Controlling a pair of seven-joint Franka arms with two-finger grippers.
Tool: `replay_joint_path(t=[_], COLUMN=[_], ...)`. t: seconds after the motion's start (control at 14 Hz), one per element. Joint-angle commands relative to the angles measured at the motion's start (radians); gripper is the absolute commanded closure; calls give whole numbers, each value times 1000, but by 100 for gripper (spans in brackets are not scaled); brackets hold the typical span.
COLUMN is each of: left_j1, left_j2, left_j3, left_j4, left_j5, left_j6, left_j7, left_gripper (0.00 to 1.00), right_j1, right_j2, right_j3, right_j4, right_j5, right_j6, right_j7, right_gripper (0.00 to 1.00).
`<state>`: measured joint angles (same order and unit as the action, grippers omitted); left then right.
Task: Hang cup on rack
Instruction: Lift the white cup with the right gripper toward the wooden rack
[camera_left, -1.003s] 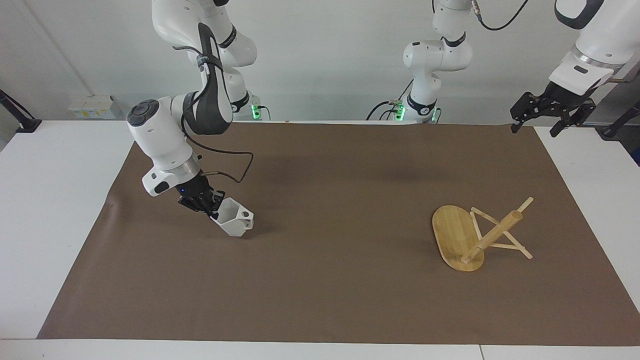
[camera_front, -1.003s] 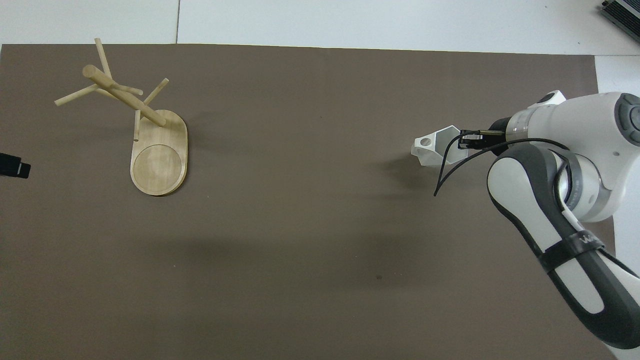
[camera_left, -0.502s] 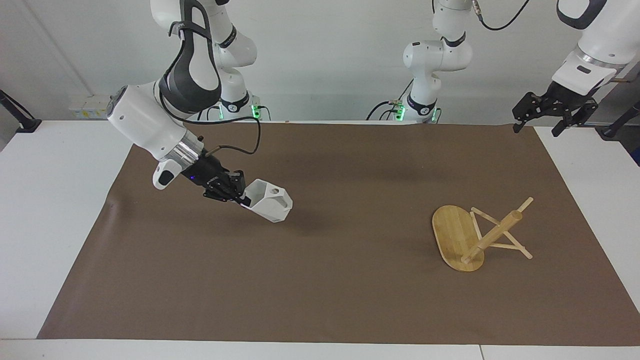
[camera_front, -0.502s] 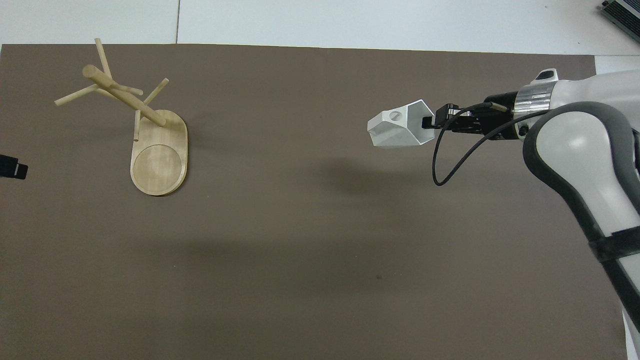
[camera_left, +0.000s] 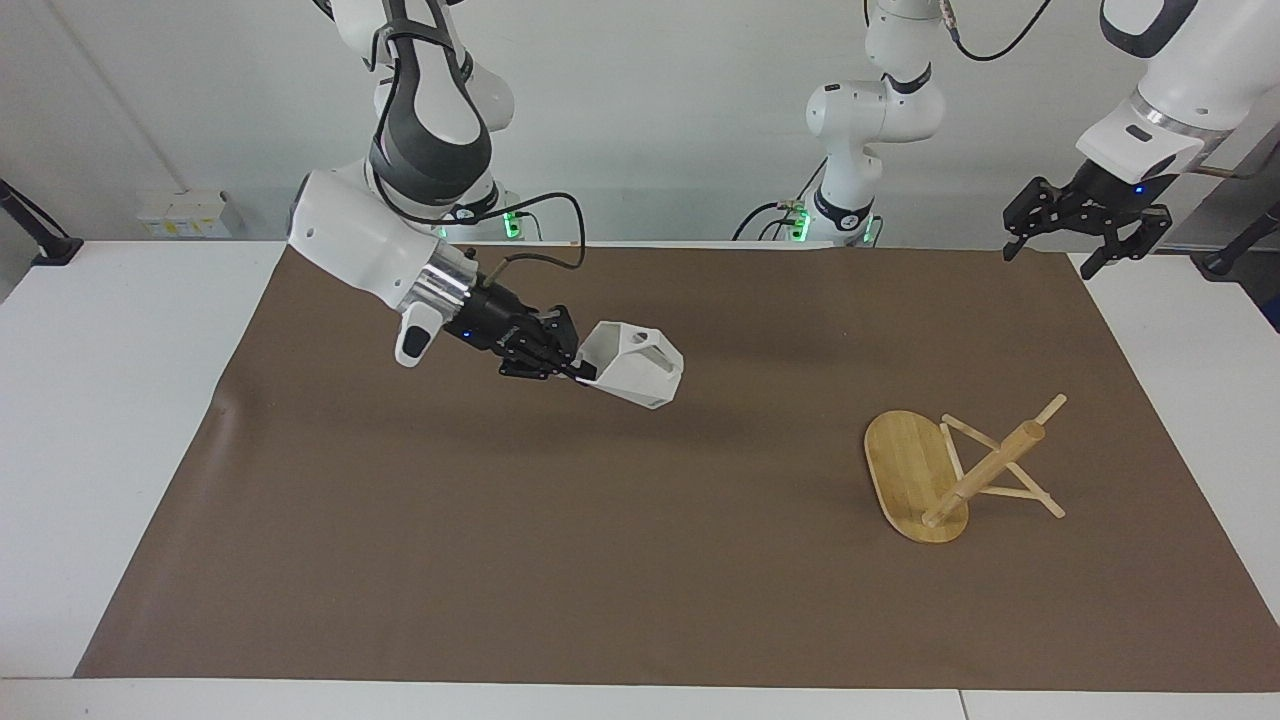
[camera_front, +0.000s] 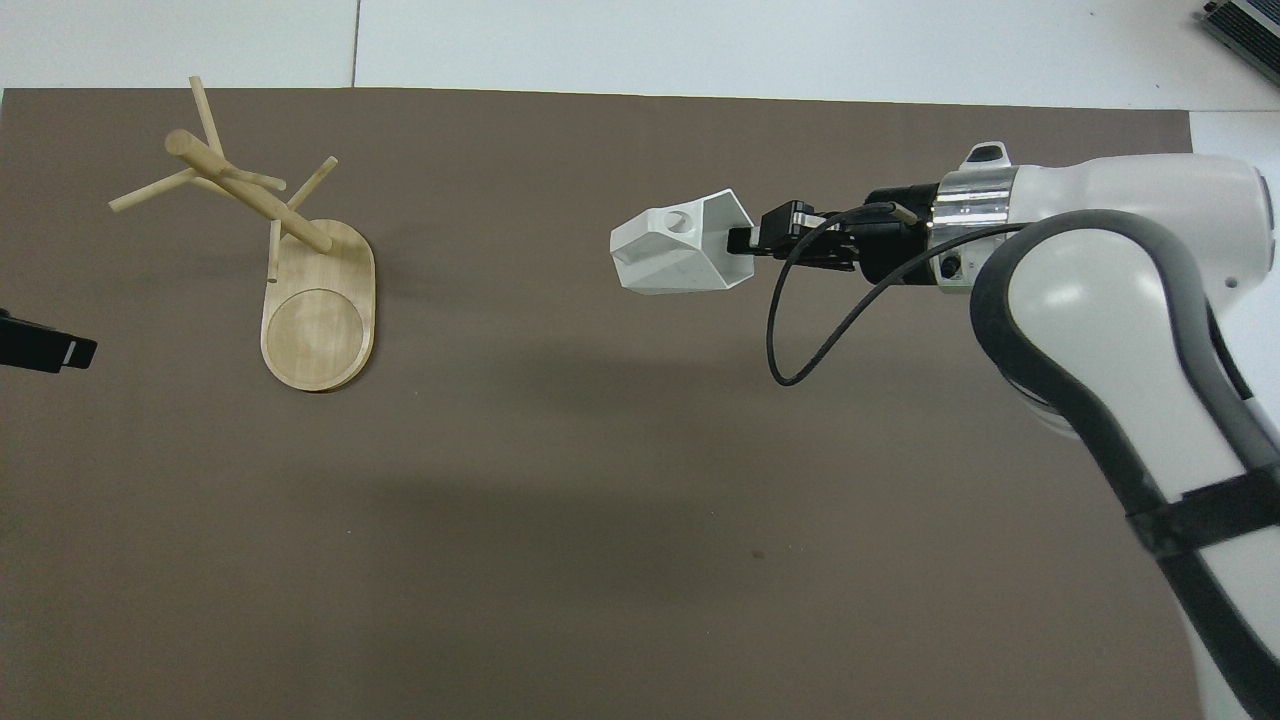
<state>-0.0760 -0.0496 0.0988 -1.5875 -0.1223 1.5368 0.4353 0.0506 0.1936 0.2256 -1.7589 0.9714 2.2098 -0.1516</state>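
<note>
The white faceted cup (camera_left: 637, 366) is in the air over the middle of the brown mat, tipped on its side, handle hole showing on top. My right gripper (camera_left: 578, 367) is shut on the cup's rim and holds it clear of the mat; it also shows in the overhead view (camera_front: 745, 241) with the cup (camera_front: 672, 251). The bamboo rack (camera_left: 985, 468) stands on its oval base (camera_left: 905, 462) toward the left arm's end of the table, with nothing on its pegs; it also shows in the overhead view (camera_front: 250, 196). My left gripper (camera_left: 1085, 226) is open and empty, raised over the mat's corner.
A brown mat (camera_left: 640, 560) covers most of the white table (camera_left: 110, 400). A black cable (camera_front: 800, 330) loops down from the right wrist. Only the tip of the left gripper (camera_front: 45, 346) shows at the overhead view's edge.
My right gripper has lifted the cup off the mat and carried it toward the rack, tipping it onto its side. The left gripper has shifted slightly inward.
</note>
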Motion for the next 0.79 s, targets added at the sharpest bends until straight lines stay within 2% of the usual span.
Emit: replay_joint_path(t=[0.0, 0.07, 0.29, 0.5, 0.72], left_j1=[-36, -37, -74, -145, -185], left_j2=[-42, -56, -104, -105, -102], left_j3=[4, 2, 1, 1, 1], left_j4=[-66, -92, -213, -221, -232], left_j5=[-71, -100, -184, -201, -238], left_j6=[34, 54, 221, 275, 318], left_j7=[135, 185, 365, 474, 618], left_gripper=[0, 0, 0, 0, 0], right_j1=[-3, -3, -2, -2, 0], right_j2=[18, 18, 17, 17, 15], right_j3=[101, 116, 156, 189, 204], right_j4=[7, 6, 2, 4, 4], right_j5=[27, 29, 71, 154, 170], right_j6=[111, 111, 111, 116, 114], right_j7=[27, 29, 43, 44, 63], right_gripper=[100, 100, 100, 100, 100])
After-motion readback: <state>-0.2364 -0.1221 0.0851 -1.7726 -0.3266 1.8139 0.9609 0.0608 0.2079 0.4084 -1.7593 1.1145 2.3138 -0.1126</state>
